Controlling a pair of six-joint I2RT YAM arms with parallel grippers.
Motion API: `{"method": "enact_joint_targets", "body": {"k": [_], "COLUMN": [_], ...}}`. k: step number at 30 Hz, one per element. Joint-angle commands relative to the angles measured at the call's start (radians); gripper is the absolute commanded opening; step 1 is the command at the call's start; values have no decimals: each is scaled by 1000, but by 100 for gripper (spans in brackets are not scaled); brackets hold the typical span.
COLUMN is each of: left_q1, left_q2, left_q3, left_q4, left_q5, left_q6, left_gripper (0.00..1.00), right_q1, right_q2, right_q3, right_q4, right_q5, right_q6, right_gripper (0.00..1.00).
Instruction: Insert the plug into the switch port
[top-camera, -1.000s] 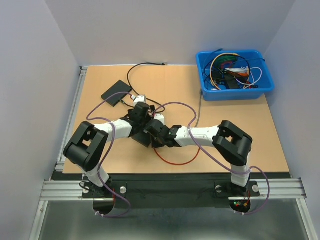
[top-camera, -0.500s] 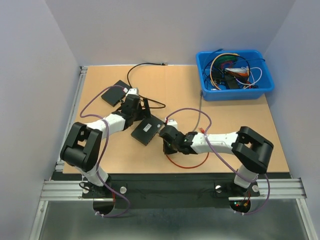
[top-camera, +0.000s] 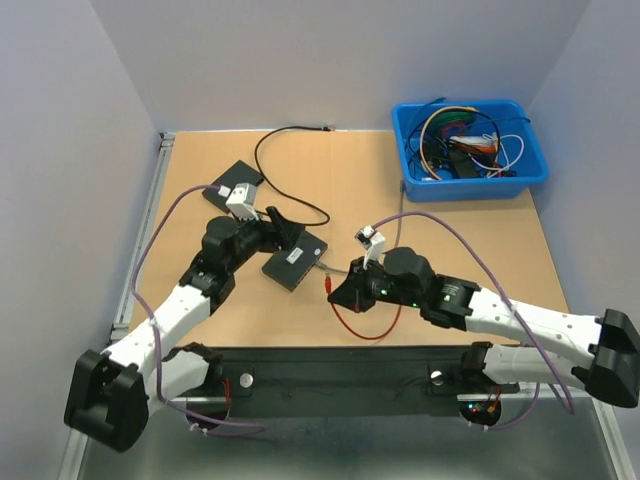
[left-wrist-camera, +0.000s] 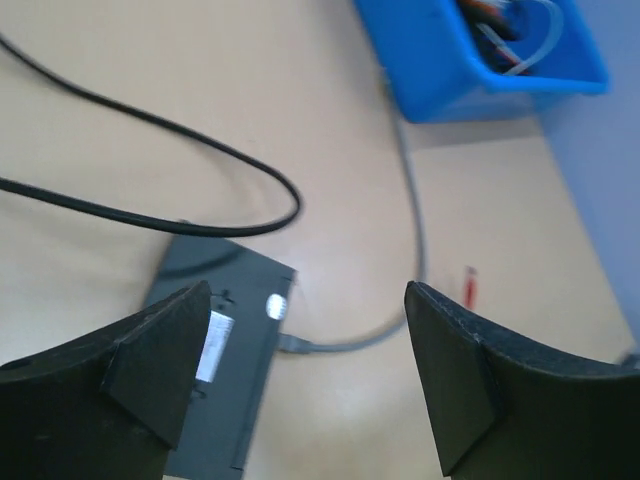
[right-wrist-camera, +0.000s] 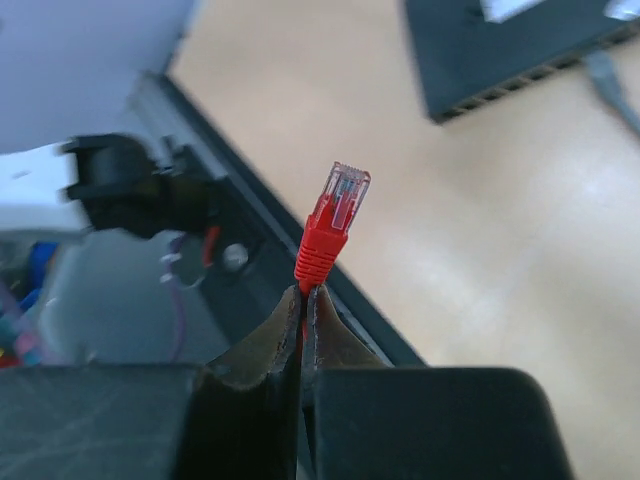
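1. The right gripper (right-wrist-camera: 303, 300) was pinched tight, its two fingers closed on the red boot just below the plug (right-wrist-camera: 335, 215), and the clear tip stood free above them.
2. In the right wrist view, the plug sat at the centre of the frame. The switch (right-wrist-camera: 510, 45) lay apart from it in the upper right corner.
3. From overhead, the plug (top-camera: 331, 284) was low in the middle of the frame, just right of the switch (top-camera: 296, 262). As far as I could tell it was not touching, though the view was too coarse to be sure.
4. The rest of the red cable (top-camera: 365, 335) trailed in a loop on the table (top-camera: 450, 260), towards the bottom of the frame.
5. The left gripper (top-camera: 283, 226) hung just above and left of the switch.
6. In its own wrist view, the left gripper's fingers (left-wrist-camera: 140, 360) were spread wide and held nothing.
7. The switch (left-wrist-camera: 215, 360) lay flat in the lower left of that view, with a grey cable (left-wrist-camera: 412, 230) running from its edge up towards the blue bin (left-wrist-camera: 440, 90).
8. A black cable (left-wrist-camera: 200, 150) curved across the upper left of that view.
9. A second black box (top-camera: 232, 180) lay in the upper left of the overhead view.
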Motion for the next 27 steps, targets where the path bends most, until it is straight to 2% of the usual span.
{"method": "enact_joint_targets", "body": {"k": [1, 3, 7, 12, 16, 27], "left_q1": [-2, -4, -4, -7, -13, -48], "left_q2": [-151, -237, -343, -351, -340, -313], "left_q3": [-113, -171, -257, -297, -352, -377], "left_q4": [284, 350, 546, 675, 870, 982], "left_q5": [288, 372, 485, 581, 624, 668], "left_q6": [-79, -133, -240, -330, -427, -466], "left_gripper": [88, 87, 77, 74, 73, 70], "right_q1": [-11, -11, -14, -12, -12, -15], "right_q2": [-111, -150, -173, -173, -139, -87], "right_q3": [-55, -72, -96, -109, -86, -40], "right_q4": [230, 286, 404, 465, 477, 497], "right_q5": [-305, -352, -469, -486, -477, -440], "right_q6": [-41, -34, -12, 13, 8, -9], "right_gripper": [0, 0, 0, 0, 0, 0]}}
